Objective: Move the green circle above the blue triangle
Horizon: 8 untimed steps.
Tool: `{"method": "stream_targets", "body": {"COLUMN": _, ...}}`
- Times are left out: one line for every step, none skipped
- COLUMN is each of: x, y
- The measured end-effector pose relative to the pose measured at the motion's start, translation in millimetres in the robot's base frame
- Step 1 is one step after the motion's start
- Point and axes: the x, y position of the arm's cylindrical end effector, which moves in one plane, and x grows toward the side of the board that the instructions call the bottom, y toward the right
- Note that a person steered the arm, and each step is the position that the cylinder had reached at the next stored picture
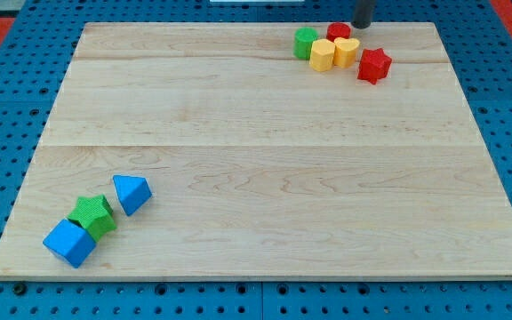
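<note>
The green circle (306, 42) sits near the view's top, right of centre, at the left end of a cluster of blocks. The blue triangle (132, 193) lies near the view's bottom left. The rod comes in at the top edge; my tip (362, 25) rests at the board's top edge, just behind the cluster and some way right of the green circle.
Beside the green circle are a red circle (338, 32), a yellow hexagon (322, 55), a yellow heart (346, 51) and a red star (373, 65). A green star (92, 214) and a blue cube (68, 243) touch near the blue triangle. The wooden board (265, 160) lies on blue pegboard.
</note>
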Motion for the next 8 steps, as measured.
{"method": "stream_targets", "body": {"x": -0.4, "y": -1.7}}
{"method": "stream_targets", "body": {"x": -0.1, "y": -14.4}}
{"method": "stream_targets", "body": {"x": 0.1, "y": -55.9}}
{"method": "stream_targets", "body": {"x": 19.8, "y": -61.8}}
{"method": "stream_targets", "body": {"x": 53.8, "y": -84.0}}
{"method": "stream_targets", "body": {"x": 63.8, "y": -129.9}}
{"method": "stream_targets", "body": {"x": 115.5, "y": -185.6}}
{"method": "stream_targets", "body": {"x": 100.6, "y": -218.0}}
